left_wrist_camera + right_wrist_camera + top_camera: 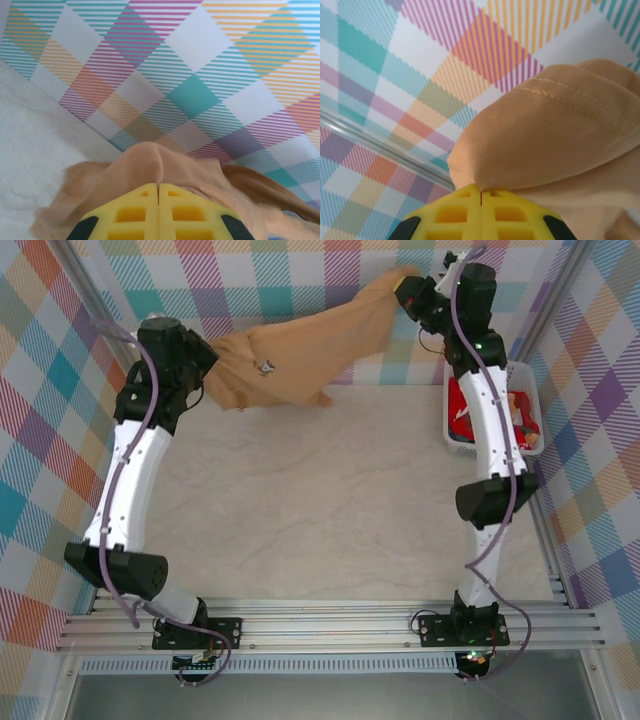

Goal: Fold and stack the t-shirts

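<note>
Currently holding a tan soft-cloth t-shirt [300, 360] up off the pale marbled desk [320, 510], stretched between both arms along the far plaid wall [300, 280]. Left jaws: clamped shut on the bunched lower end of the t-shirt, yellow fingertips [132, 212] pressed together in the left wrist view, cloth puckered just ahead of them. Right jaws: likewise pinched shut on the higher end, yellow fingertips [450, 212] meeting, stitched hem [555, 95] bulging right above them. Sagging toward the left arm [150, 430], rising toward the right arm [485, 390]; small pale tag [266, 367] nearer the left end. Lowest corner near the desk's far edge, contact impossible to tell. At the desk's right side, just beside the right arm: white plastic lattice basket [527, 380] with red cloth [462, 418] and a tan piece [527, 432] inside.
</note>
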Robot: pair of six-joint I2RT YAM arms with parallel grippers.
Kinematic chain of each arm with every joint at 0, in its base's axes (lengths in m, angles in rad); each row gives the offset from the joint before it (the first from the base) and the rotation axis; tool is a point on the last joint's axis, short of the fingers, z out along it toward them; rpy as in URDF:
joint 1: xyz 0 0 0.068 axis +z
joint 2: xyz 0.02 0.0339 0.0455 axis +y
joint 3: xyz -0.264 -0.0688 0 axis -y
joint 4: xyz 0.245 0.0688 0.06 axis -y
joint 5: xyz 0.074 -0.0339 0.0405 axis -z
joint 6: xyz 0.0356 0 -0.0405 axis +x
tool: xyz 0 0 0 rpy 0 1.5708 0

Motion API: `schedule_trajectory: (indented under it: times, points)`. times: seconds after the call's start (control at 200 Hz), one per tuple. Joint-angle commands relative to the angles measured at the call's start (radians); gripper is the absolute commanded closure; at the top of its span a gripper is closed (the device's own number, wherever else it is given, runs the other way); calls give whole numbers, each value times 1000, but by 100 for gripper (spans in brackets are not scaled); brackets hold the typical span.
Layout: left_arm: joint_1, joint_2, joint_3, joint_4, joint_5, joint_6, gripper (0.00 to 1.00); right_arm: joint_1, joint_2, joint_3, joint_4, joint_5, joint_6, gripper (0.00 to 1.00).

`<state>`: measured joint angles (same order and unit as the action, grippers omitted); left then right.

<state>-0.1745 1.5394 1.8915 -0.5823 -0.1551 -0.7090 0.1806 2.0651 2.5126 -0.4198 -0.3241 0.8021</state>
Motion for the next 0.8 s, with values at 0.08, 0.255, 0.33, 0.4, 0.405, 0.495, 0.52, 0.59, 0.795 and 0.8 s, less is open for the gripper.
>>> schedule_trajectory:
  times: [0.08, 0.255, 0.33, 0.4, 0.405, 0.495, 0.52, 0.59, 0.795, 0.8]
  points:
    - [-36, -178, -443, -8, 59, -19, 100, 20, -374, -725, 93, 123, 22, 100]
    - [-89, -271, -849, -20, 167, -104, 96, 29, -584, -1337, 32, 181, 76, 80]
    - [-111, -319, -952, -34, 193, -141, 77, 26, -631, -1465, -61, 220, 108, 62]
    - [-116, -371, -983, -94, 168, -168, 53, 25, -669, -1521, -112, 245, 112, 57]
    - [-116, -373, -985, -98, 166, -169, 51, 26, -672, -1523, -116, 248, 112, 57]
    - [-116, -430, -982, -136, 141, -161, 39, 26, -700, -1518, -153, 294, 95, 54]
    - [-115, -433, -974, -147, 134, -157, 38, 26, -697, -1505, -162, 308, 87, 53]
    - [-107, -399, -936, -179, 122, -139, 39, 26, -664, -1455, -176, 315, 51, 53]
    - [-82, -125, -821, -302, 170, -147, 53, 28, -489, -1335, -197, 298, -10, 54]
    - [-81, -120, -818, -309, 167, -148, 53, 28, -486, -1332, -198, 299, -10, 54]
